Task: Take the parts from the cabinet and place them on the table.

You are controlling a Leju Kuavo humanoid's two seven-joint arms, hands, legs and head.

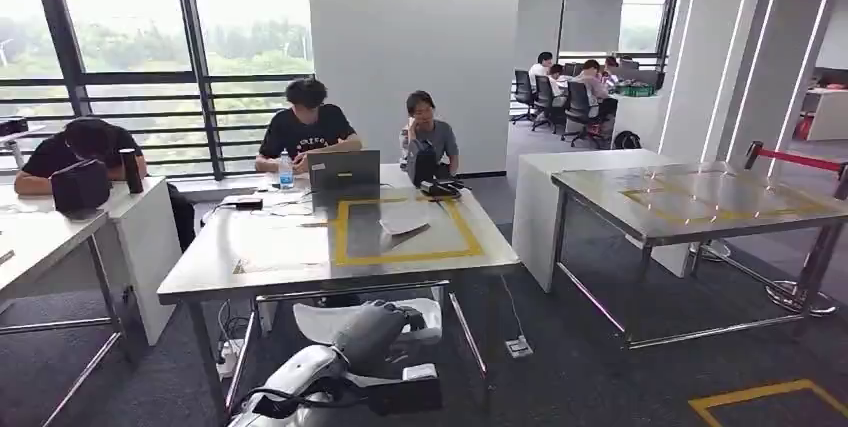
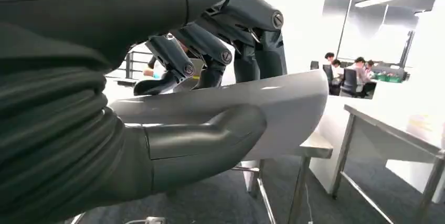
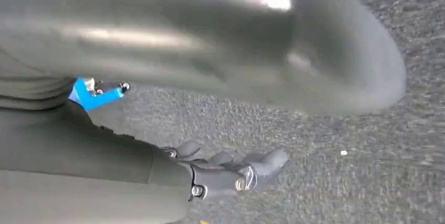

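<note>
The left hand (image 1: 372,332) sits low in the head view, at about six o'clock, and it has the part (image 1: 415,319): a pale, curved, shell-like panel, held out in front of the robot below the near edge of the table (image 1: 300,267). From the left wrist, that grip is plain: dark fingers (image 2: 220,56) hook over the upper face of the part (image 2: 294,103) while the thick grey thumb (image 2: 210,140) presses up from underneath, so the panel is clamped between them, roughly level.

Ahead at twelve o'clock the table carries a yellow taped rectangle (image 1: 405,232) with another pale, curved panel lying inside it. Just beyond the rectangle stands a laptop (image 1: 344,171), with a water bottle (image 1: 286,169) at its eleven o'clock. Two people sit at the far side of that table, one behind the laptop and one at the one o'clock corner. A third person leans over a white desk at nine o'clock.

Off at two o'clock stands a second steel table (image 1: 700,202) marked with its own yellow tape.

The right hand (image 3: 225,174) hangs above grey carpet (image 3: 325,145) in its wrist view, fingers loosely curled inward with nothing in them. A big blurred grey shape takes up much of that view; I cannot tell what it is.
</note>
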